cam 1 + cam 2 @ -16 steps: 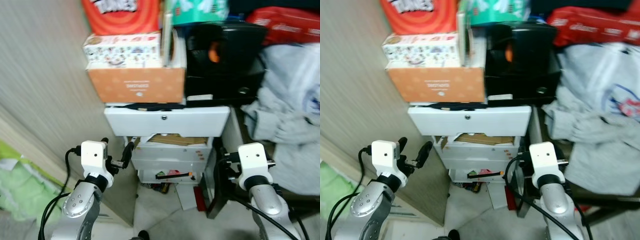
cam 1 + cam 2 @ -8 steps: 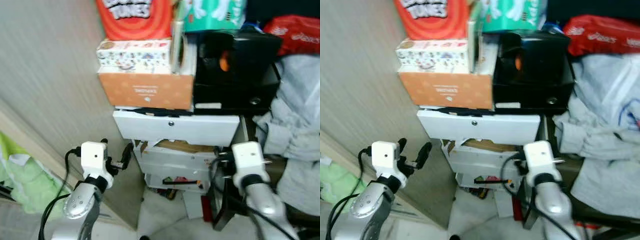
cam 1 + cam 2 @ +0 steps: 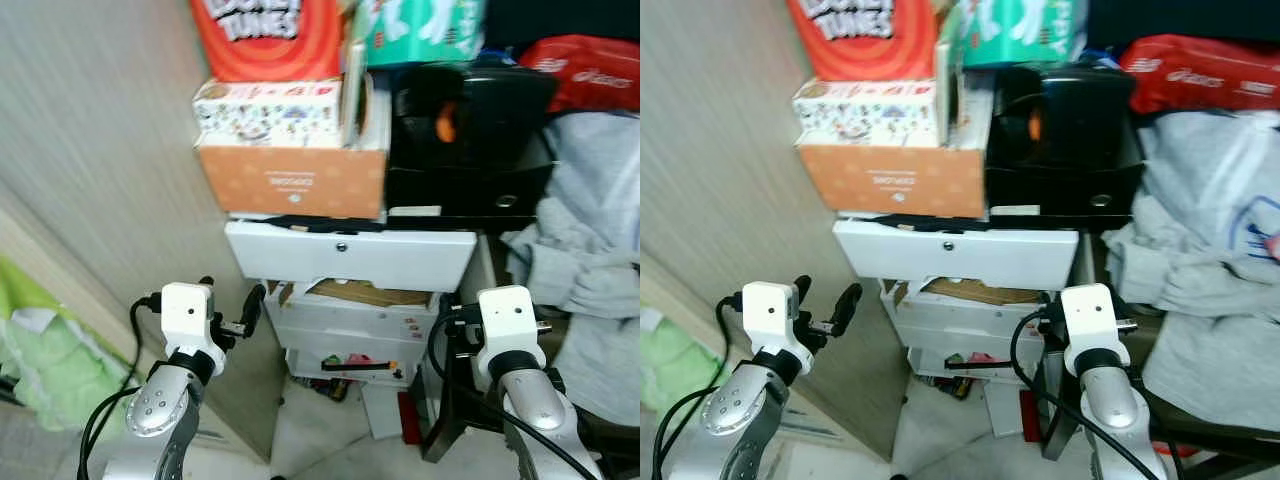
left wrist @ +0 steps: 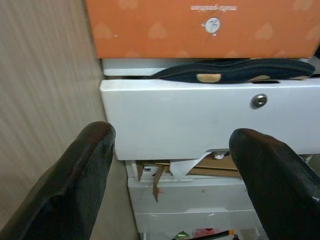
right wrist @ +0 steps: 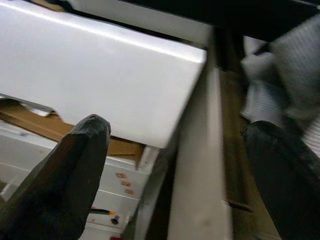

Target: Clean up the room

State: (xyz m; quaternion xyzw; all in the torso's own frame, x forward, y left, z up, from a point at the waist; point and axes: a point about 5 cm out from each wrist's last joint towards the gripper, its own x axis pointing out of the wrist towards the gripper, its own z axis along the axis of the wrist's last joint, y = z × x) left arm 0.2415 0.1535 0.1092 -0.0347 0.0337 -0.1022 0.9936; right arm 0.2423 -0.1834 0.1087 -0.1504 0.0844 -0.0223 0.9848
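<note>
Right now I stand facing a small white drawer unit (image 3: 350, 300), and I place everything else by it. Its top drawer (image 3: 350, 258) is pulled out, with a small round knob (image 4: 259, 100) in the middle of its front. Under that drawer, brown cardboard (image 3: 350, 292) sticks out of the next one down. Lower still, a black bar (image 3: 355, 366) with some small colourful bits behind it sits in the bottom opening.

On top of the unit sits an orange box (image 3: 293, 180), with a patterned white box (image 3: 268, 110) stacked on it and a red bag (image 3: 268, 35) above that. Beside the orange box, also on the unit, is a black case (image 3: 468, 135). A dark strip (image 4: 235, 70) lies squeezed between the orange box and the top drawer. To the right of the unit a heap of grey clothing (image 3: 590, 250) is piled up, with a red package (image 3: 585, 70) on it. To the left of the unit runs a beige wall panel (image 3: 90, 150), and something green (image 3: 40, 360) lies past that.

My left gripper (image 3: 232, 305) hovers in front of the unit's left edge, fingers spread wide, holding nothing. My right gripper (image 5: 180, 175) hangs by the right corner of the top drawer, its fingers (image 5: 55, 180) likewise well apart and empty.
</note>
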